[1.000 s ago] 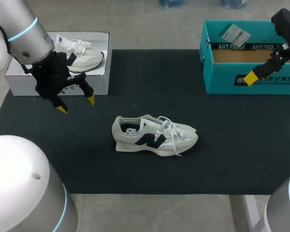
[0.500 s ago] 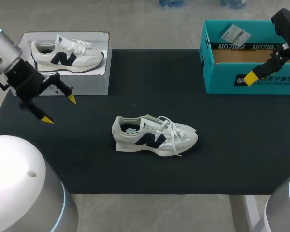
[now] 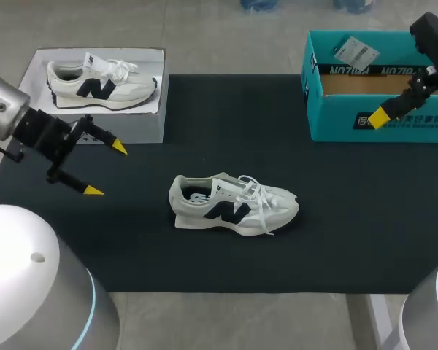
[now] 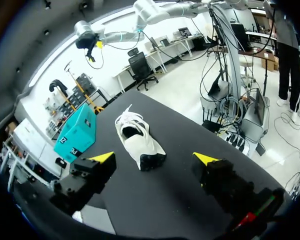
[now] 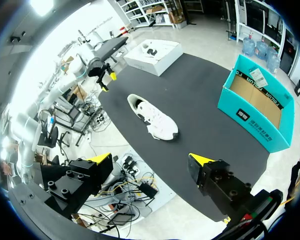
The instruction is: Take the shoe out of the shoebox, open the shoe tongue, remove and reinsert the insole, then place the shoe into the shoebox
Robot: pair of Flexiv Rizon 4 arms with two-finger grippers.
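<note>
Since the shoe (image 3: 236, 204) lies on its sole near the middle of the black mat (image 3: 350, 219), toe toward the right edge and heel toward the left, removal from the shoebox (image 3: 376, 109) is judged complete. The tongue is to be opened next.

The shoe should be treated as light, with a soft upper and a firmer sole. The laces are loose and may snag a fingertip. A hold at the heel collar or across the midsole is advised for steadying. The tongue, being thin and pliable, should be pinched near its top edge. The insole appears to be seated, though the opening is too small for this to be confirmed.

The left gripper (image 3: 106, 169) is held above the mat near its left edge, well apart from the shoe, with its fingers spread wide and nothing between them. The right gripper (image 5: 150, 159) is held by the shoebox at the far right corner, its fingers likewise spread and empty.

Open mat is available on every side of the shoe. A white box (image 3: 142, 127) holding a second shoe sits at the far left corner and should be avoided.
</note>
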